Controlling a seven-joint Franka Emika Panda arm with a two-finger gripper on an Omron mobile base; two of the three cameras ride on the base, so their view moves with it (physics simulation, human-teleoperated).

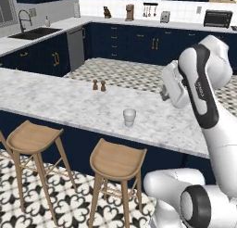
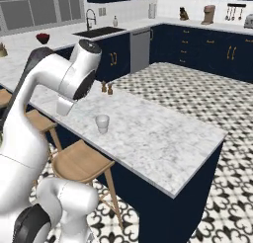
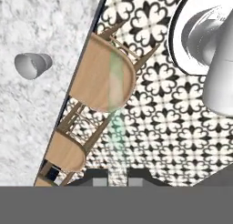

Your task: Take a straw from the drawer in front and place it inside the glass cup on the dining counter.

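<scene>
Tabletop (image 1: pixel 55 99), the dining counter, lies off to one side of the hand (image 3: pixel 117 176), which hangs over the patterned floor (image 3: pixel 159 123) and a wooden stool (image 3: pixel 102 73). Glass cup (image 3: pixel 32 65) stands upright and alone on the marble, well apart from the hand, across the slab edge. Hand is clamped on the straw (image 3: pixel 117 123), a pale thin stick running out from between the fingertips. Step looks like carry phase. Next: swing over the cup, line the straw up with its mouth, lower, then let go.
</scene>
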